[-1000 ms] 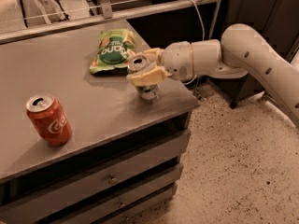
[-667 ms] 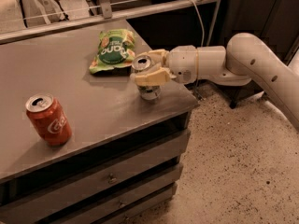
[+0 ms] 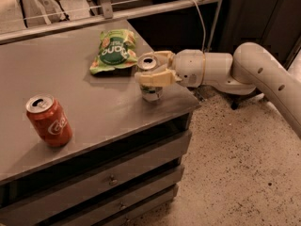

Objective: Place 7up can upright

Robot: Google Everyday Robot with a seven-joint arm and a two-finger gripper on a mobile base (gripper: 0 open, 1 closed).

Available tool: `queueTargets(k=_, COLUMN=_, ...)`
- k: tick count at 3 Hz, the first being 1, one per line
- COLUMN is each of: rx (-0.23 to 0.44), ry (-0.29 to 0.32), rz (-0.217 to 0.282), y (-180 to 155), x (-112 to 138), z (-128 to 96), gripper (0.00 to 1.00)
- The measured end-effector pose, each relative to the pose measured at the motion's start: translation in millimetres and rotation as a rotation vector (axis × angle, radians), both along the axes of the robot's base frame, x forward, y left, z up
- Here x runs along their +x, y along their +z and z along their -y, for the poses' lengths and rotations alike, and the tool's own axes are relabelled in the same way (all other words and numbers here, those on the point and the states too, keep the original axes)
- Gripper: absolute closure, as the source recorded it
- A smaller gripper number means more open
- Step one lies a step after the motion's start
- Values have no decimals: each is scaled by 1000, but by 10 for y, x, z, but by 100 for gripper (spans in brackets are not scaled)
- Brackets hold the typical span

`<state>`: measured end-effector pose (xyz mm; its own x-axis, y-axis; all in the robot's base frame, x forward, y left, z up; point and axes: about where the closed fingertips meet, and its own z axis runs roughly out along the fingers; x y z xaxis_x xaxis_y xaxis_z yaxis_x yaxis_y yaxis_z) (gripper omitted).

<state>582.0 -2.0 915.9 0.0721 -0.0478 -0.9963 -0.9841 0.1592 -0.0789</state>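
The 7up can (image 3: 151, 92), silvery with a silver top, stands upright on the grey table (image 3: 70, 93) near its right front corner. My gripper (image 3: 143, 69) reaches in from the right. Its cream fingers (image 3: 155, 77) lie on either side of the can's upper half, one in front and one behind, opening around it. The can's base rests on the tabletop.
A red cola can (image 3: 48, 120) stands upright near the table's front left. A green snack bag (image 3: 114, 52) lies flat just behind the 7up can. The table's right edge is right beside the can. Drawers sit below it, and speckled floor lies to the right.
The can has gone from slightly tilted to upright and shifted a little to the right with the gripper. The arm's elbow has dropped somewhat. The red can and the bag have not moved.
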Motion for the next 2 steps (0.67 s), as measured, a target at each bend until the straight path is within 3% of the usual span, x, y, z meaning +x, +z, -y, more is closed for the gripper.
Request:
queueTargets(k=1, rx=27, ry=-10, rz=-48, y=-77, x=36, z=38, gripper=59)
queueTargets(k=2, rx=26, ry=-5, rz=-47, y=-70, x=28, z=11, gripper=36)
